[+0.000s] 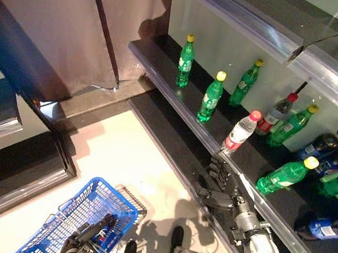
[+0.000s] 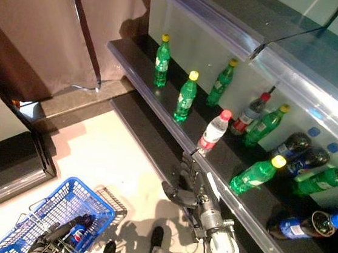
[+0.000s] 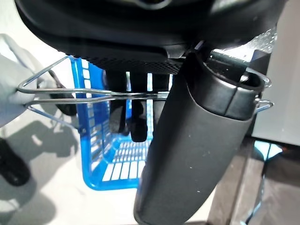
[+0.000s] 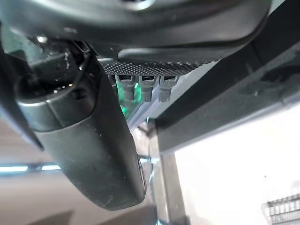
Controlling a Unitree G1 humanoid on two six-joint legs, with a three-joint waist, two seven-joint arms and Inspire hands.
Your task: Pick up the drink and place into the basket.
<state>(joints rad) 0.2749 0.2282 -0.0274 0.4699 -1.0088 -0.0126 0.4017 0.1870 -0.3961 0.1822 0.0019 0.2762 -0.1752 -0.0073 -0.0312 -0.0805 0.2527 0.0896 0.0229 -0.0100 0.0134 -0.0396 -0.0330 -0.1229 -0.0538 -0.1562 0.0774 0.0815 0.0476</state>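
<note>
The right robot hand (image 1: 220, 184) hangs at the front edge of the shelf (image 1: 163, 71), fingers spread and nearly straight, holding nothing; its fingertips sit just below the clear bottle with the red cap (image 1: 240, 131), close to it, though contact cannot be made out. By my reading this is the reach step: no drink is taken in this hand yet. The next move calls for lifting the hand over the shelf lip, bringing thumb and fingers to either side of that bottle's body, and closing round it without knocking the green bottle (image 1: 210, 97) beside it. Further along the shelf more green bottles stand or lean, and dark bottles with blue caps (image 1: 319, 145) lie toward the back. The left robot hand (image 1: 87, 238) is low by the robot's left side, its fingers curled round the wire handle (image 3: 93, 91) of the blue basket (image 1: 80, 211), which already holds a dark bottle (image 2: 74, 233).
</note>
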